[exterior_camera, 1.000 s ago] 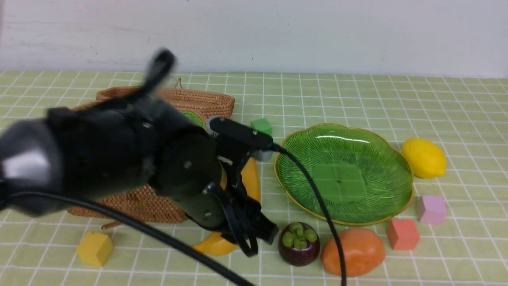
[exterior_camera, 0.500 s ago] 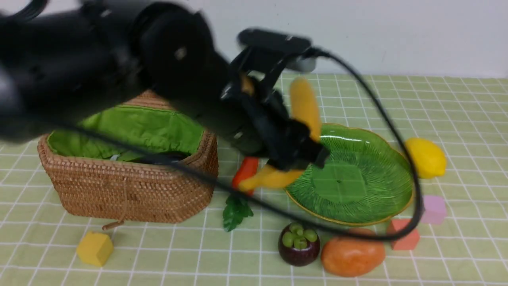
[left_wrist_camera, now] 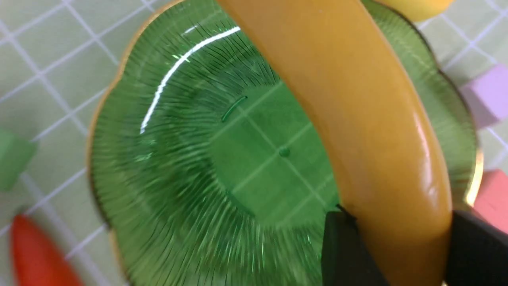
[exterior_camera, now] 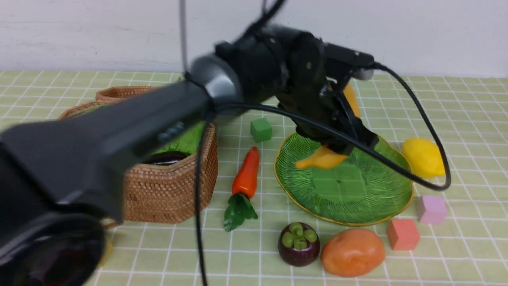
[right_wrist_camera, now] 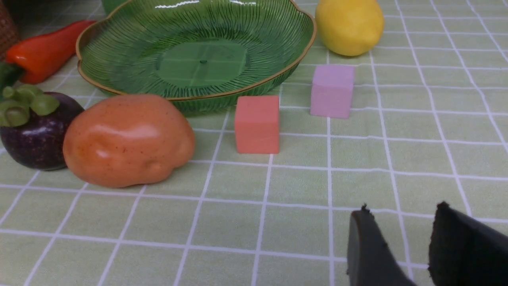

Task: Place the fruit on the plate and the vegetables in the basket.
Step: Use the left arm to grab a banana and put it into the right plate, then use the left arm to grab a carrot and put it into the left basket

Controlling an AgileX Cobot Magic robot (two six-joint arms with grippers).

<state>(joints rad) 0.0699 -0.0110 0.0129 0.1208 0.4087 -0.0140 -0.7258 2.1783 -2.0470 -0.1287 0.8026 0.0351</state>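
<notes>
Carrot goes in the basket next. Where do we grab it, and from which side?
Grip the carrot around the middle of its orange body, coming straight down from above and closing across its width. It lies flat, tip toward the wall and leafy end toward the robot. There is a gap to the basket on one side and the plate on the other.

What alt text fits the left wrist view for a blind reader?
The left claw grips a yellow banana over the green glass plate. A carrot and a green cube lie on the cloth nearby.
</notes>
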